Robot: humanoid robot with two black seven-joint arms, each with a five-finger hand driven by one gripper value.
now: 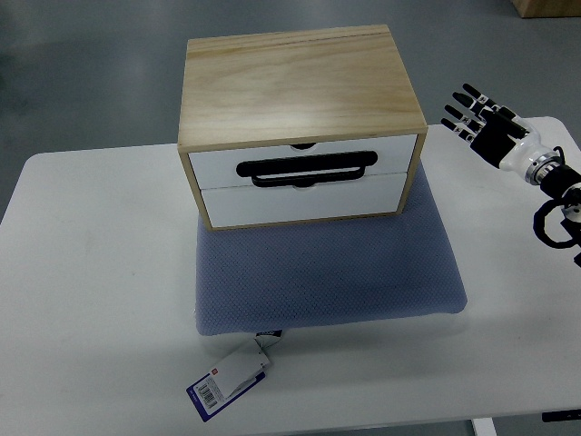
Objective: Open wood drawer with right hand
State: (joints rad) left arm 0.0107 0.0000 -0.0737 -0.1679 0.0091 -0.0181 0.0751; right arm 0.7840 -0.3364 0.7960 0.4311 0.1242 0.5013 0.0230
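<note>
A light wood drawer box (pixel 295 82) with two white drawer fronts stands on a blue-grey cushion (pixel 327 268) at the middle of the white table (pixel 91 300). The upper drawer (pixel 304 162) carries a black handle (pixel 307 169); the lower drawer (pixel 304 202) sits below it. Both drawers look closed. My right hand (pixel 472 113) hovers to the right of the box, a hand's width from it, fingers spread and holding nothing. Its arm (pixel 549 173) comes in from the right edge.
A white and blue tag (pixel 229 380) hangs off the cushion's front edge onto the table. Grey floor lies beyond the table's far edge. A cardboard box corner (pixel 545 7) shows at the top right.
</note>
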